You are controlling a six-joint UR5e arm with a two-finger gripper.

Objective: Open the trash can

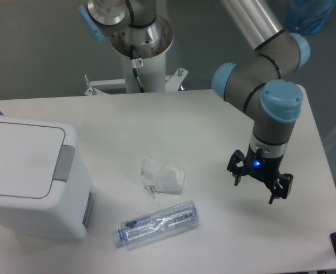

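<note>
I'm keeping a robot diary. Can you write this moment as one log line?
trash can: lid shut | gripper: open, empty, far right of it | stage: not yet reached

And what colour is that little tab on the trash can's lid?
Grey. The push tab on the white trash can shows clearly in the fixed camera view.

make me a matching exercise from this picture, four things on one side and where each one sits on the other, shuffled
Things:
1. large white boxy plastic trash can with a grey push tab
2. crumpled white paper
3. clear crushed plastic bottle
4. black two-finger gripper

Places:
A. right side, above the white table, fingers apart and holding nothing
B. lying on its side near the front edge, middle of the table
C. left edge of the table, lid shut
D. middle of the table, just behind the bottle

Pairs: 1-C, 2-D, 3-B, 4-A
</note>
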